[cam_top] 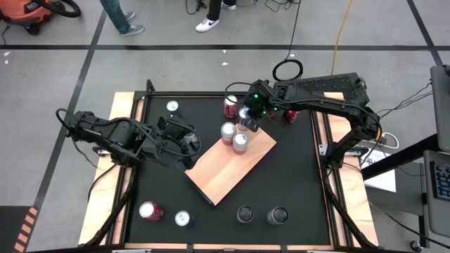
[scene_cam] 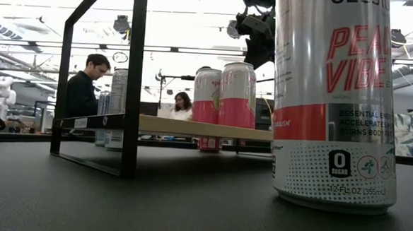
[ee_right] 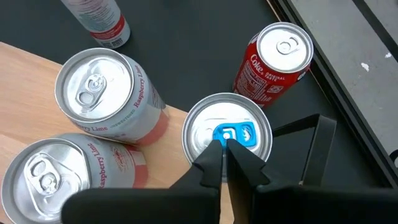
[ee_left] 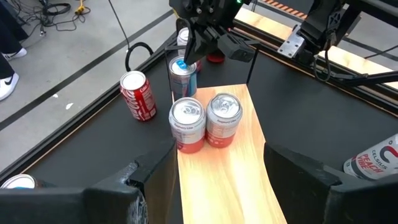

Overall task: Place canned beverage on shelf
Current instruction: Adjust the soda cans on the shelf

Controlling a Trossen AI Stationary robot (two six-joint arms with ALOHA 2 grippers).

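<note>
The right wrist view shows the right tool (ee_right: 225,151) pinched together on the blue-tabbed can (ee_right: 227,134) beside the shelf (ee_right: 25,59); the left tool (cam_top: 188,144) waits apart

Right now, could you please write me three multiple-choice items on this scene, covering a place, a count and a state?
1. Where is the right gripper?
A. over the blue-tabbed can
B. beside the red cola can
C. off the table

2. How many pink cans stand on the shelf?
A. none
B. two
C. five

3. How are the right gripper's fingers?
A. wide open
B. shut
C. hidden

Answers: 1 A, its tips sit at the blue tab; 2 B, a pair near the shelf's end; 3 B, the tips meet.
</note>
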